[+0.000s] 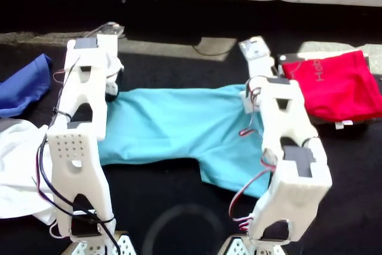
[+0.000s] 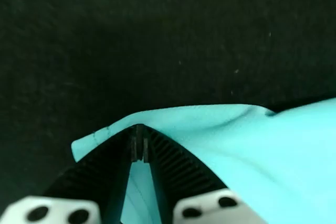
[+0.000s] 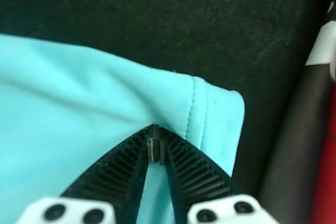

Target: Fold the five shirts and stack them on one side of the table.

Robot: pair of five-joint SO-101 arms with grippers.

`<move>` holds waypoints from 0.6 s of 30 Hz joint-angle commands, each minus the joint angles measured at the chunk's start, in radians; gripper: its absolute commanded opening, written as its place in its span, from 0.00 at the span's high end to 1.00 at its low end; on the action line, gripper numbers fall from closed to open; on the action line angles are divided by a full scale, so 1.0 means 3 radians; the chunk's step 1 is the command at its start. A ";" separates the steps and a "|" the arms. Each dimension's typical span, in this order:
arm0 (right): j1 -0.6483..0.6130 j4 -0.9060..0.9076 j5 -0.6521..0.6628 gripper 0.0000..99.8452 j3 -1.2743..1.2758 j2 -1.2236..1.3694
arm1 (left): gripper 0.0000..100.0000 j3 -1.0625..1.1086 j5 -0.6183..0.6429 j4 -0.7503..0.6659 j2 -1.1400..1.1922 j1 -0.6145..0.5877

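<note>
Teal shirt (image 1: pixel 179 126) folded in half; left gripper (image 2: pixel 139 148), right gripper (image 3: pixel 155 150) clamped tight onto its edge. Red shirt (image 1: pixel 337 85) looks folded at 2 o'clock; blue shirt (image 1: pixel 24 85), white shirt (image 1: pixel 18 165) wait at 9.

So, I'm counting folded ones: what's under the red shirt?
A dark layer with a white tag peeks out along the near edge of the red shirt. Whether it's a folded shirt, or more lies beneath, is covered.

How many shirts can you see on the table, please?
4: a teal shirt folded in half in the middle, a blue shirt far left, a white shirt near left, a red shirt folded right. Others may be hidden.
</note>
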 commanded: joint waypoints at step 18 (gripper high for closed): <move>0.0146 0.1015 -0.0031 0.99 -0.1670 0.0187 | 0.99 -0.3250 0.0020 0.1335 0.1158 -0.0079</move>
